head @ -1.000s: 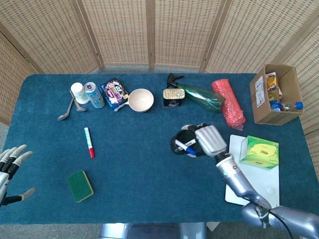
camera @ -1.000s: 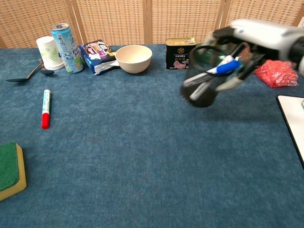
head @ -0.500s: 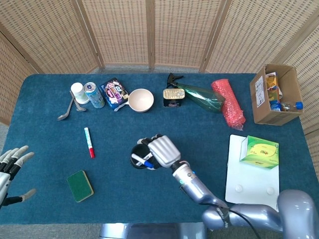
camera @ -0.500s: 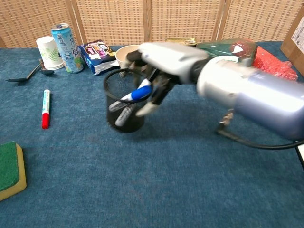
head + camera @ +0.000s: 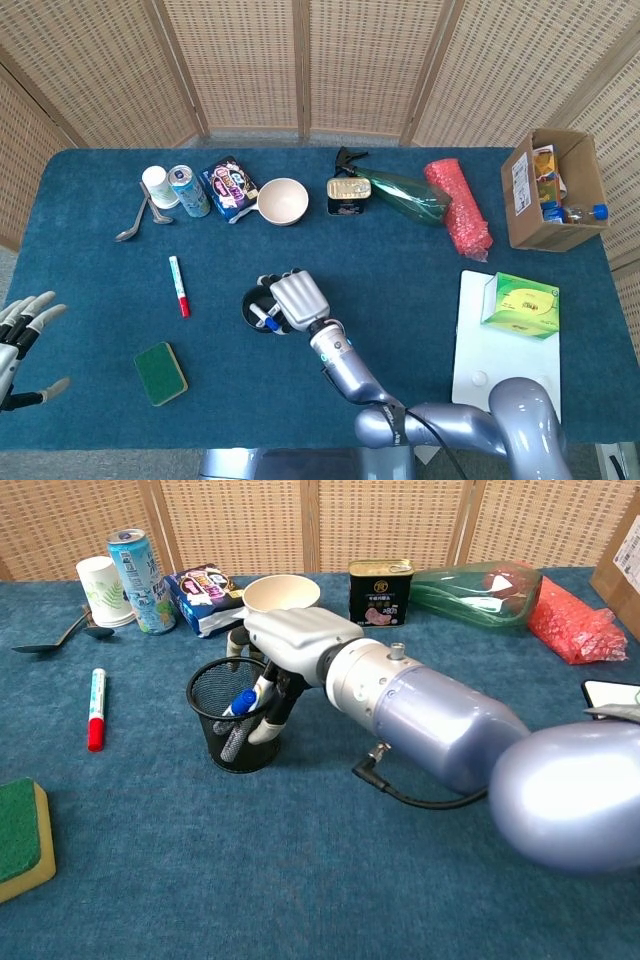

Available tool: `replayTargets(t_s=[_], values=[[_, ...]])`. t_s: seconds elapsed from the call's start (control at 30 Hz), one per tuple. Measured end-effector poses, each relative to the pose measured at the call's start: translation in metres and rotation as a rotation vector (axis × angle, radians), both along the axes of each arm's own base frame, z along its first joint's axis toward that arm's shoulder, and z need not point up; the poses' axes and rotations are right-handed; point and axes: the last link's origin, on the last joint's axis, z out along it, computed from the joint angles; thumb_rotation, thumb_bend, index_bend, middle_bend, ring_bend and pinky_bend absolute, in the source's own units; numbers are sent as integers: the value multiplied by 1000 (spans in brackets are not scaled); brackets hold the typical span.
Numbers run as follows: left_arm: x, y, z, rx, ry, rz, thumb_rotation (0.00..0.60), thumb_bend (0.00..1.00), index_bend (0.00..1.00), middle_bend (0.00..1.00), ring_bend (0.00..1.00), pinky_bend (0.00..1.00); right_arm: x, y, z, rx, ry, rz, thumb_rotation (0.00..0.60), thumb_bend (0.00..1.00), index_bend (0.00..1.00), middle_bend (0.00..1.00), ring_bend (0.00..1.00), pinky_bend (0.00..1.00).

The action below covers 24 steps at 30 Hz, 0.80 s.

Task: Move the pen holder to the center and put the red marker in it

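The blue-clothed table (image 5: 420, 270) runs nearly the full width of the head view, its far edge against the wicker screen and its near edge at the bottom of the frame. Open cloth lies between the red marker (image 5: 178, 285) at left centre and the black mesh pen holder (image 5: 260, 308) just left of the frame's middle; more bare cloth stretches right of the holder toward the white board (image 5: 505, 355) at lower right, which carries a green box (image 5: 520, 305). Along the far side stand a paper cup (image 5: 157, 186), a drinks can (image 5: 188, 190), a snack packet (image 5: 230, 186), a cream bowl (image 5: 282, 200), a tin (image 5: 348, 195), a green spray bottle (image 5: 400, 193) and a red mesh bag (image 5: 458, 205), with a spoon (image 5: 133, 220) in front of the cup. A cardboard box (image 5: 555, 188) sits at the upper right, a green sponge (image 5: 161, 373) at lower left.

The right arm reaches from the bottom of the frame up and leftward across the middle. The right hand (image 5: 290, 640) lies over the holder's rim, fingers (image 5: 268, 720) curled around its outside and grasping its wall; the holder stands upright on the cloth with a blue-capped pen (image 5: 240, 700) in it.

The left hand (image 5: 20, 340) hangs at the lower left edge, off the table, released, fingers spread, holding nothing.
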Motion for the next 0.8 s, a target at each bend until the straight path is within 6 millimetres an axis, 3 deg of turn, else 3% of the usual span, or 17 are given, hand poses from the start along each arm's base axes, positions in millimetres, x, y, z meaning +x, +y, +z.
replayTargets(t_s=[0.1, 0.17, 0.27, 0.37, 0.8], values=[[-1, 1, 1, 1, -2, 1, 600, 124, 134, 0, 0, 0, 1, -1, -2, -5, 5, -6, 600, 0, 86, 245, 243, 405], [-1, 1, 1, 2, -2, 0, 600, 125, 133, 0, 0, 0, 1, -1, -2, 12, 5, -13, 600, 0, 11, 124, 136, 385], [-1, 1, 1, 0, -2, -2, 600, 125, 133, 0, 0, 0, 1, 0, 1, 41, -1, -23, 600, 0, 0, 19, 39, 353], [0, 0, 2, 3, -5, -2, 600, 124, 133, 0, 0, 0, 4, 2, 9, 58, -8, -18, 600, 0, 0, 0, 2, 326], [2, -2, 2, 5, -10, -16, 600, 125, 133, 0, 0, 0, 9, 20, 56, 68, -49, 31, 600, 0, 0, 0, 0, 310]])
